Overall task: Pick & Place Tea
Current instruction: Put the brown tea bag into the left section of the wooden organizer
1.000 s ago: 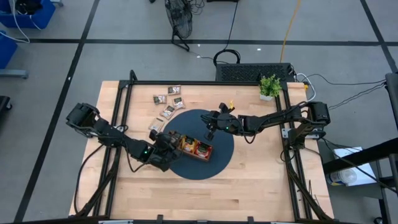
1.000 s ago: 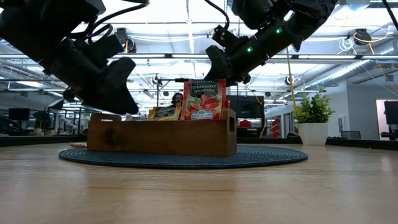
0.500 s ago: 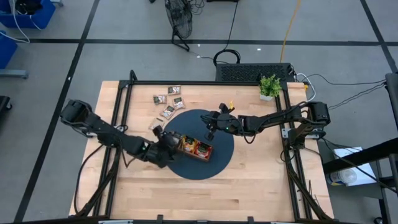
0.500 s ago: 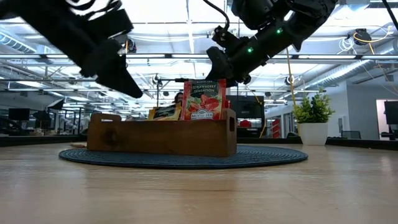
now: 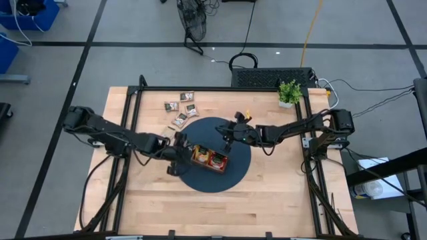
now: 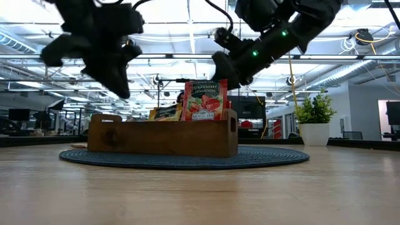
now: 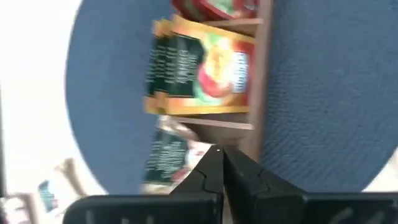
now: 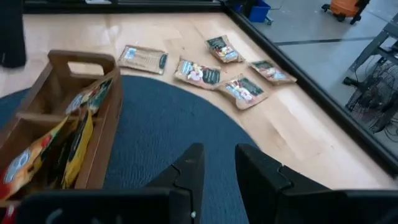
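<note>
Left gripper (image 5: 179, 144), closed and empty, hovers at the wooden tray's (image 5: 221, 167) nine o'clock end. Right gripper (image 5: 227, 138), slightly parted and empty, hovers at twelve. Tea sachets (image 5: 181, 119) lie on the bench (image 5: 267, 193) toward eleven.

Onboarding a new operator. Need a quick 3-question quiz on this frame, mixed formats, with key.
1. True or false: the left gripper is shut and holds nothing.
2. What does the wooden tray rest on? A) bare table B) round blue mat C) the potted plant
3. Fill in: the loose tea sachets lie on the ____ beside the mat.

Key:
1. True: fingers meet, nothing between them.
2. B
3. table; the right gripper hovers over the mat, facing them.
</note>
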